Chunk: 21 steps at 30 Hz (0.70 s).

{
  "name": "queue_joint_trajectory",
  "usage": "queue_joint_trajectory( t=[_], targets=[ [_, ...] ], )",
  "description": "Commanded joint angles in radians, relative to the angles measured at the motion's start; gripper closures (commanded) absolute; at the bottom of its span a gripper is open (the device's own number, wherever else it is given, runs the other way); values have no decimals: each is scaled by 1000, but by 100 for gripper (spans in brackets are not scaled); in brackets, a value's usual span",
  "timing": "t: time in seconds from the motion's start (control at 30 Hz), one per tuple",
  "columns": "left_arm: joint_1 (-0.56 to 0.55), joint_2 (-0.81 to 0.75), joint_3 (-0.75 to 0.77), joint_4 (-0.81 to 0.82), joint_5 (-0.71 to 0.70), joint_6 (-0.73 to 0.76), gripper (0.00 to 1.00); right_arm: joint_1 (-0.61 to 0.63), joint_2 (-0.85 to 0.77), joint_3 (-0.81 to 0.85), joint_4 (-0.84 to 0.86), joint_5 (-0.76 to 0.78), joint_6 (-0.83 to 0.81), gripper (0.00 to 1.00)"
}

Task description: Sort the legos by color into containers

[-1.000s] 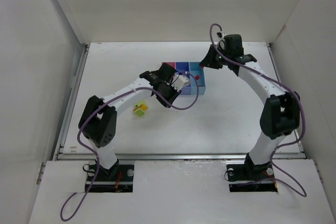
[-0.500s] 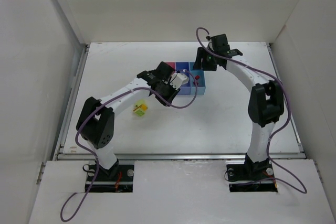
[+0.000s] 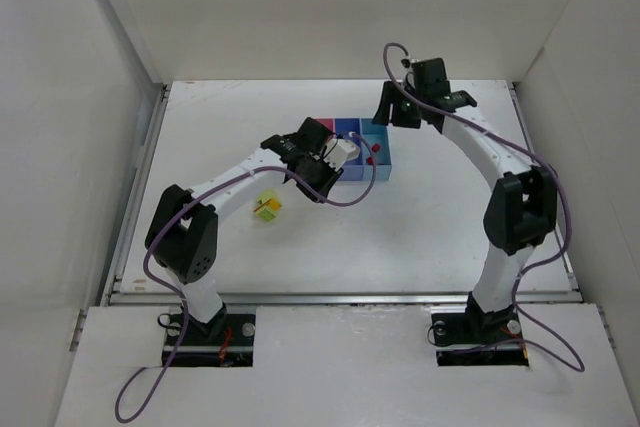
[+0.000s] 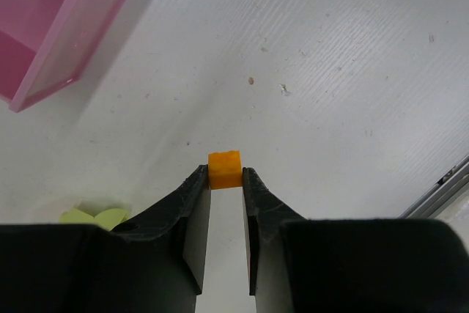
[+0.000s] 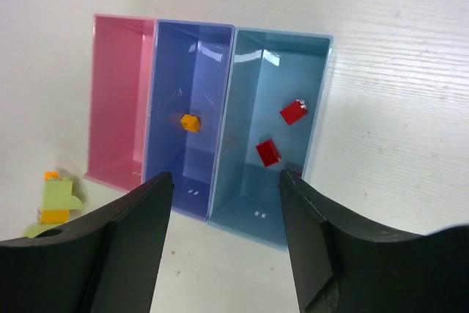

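— Bricks of the same colour are going together, yes? The left claw [image 4: 224, 179] is clenching one tiny orange plastic brick [image 4: 224, 169] between its tips, over the white counter [image 4: 330, 71], near the pink plastic bin [image 4: 69, 42].

— Yes. Another orange brick [image 5: 190, 122] is lying in the purple-blue middle bin [image 5: 194, 56], so I am thinking this one belongs there too.

— And the right claw [image 5: 226, 232]?

— It is hanging released and empty above the row. Two red bricks [image 5: 294, 111] are lying in the light blue bin [image 5: 253, 203].

— How to do the drop well?

— I am suggesting to bring the tips over the middle of the purple-blue compartment, low between its walls, and only then to let go. The brick is light and may bounce out. The lime green and yellow pile [image 3: 266, 209] is waiting on the counter.
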Motion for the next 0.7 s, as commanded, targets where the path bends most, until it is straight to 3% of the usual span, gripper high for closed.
queue_joint_trajectory(
  t=[0.0,0.37,0.67],
  targets=[
    [2,-53,11,4,17,-17,100,-19,-150,-30,17,70,-7,34],
    [2,-53,11,4,26,-17,100,-226,-490,-370,55,295,16,29],
    [2,42,200,38,-24,3,100,-289,-592,-450,45,352,16,29]
  ],
)
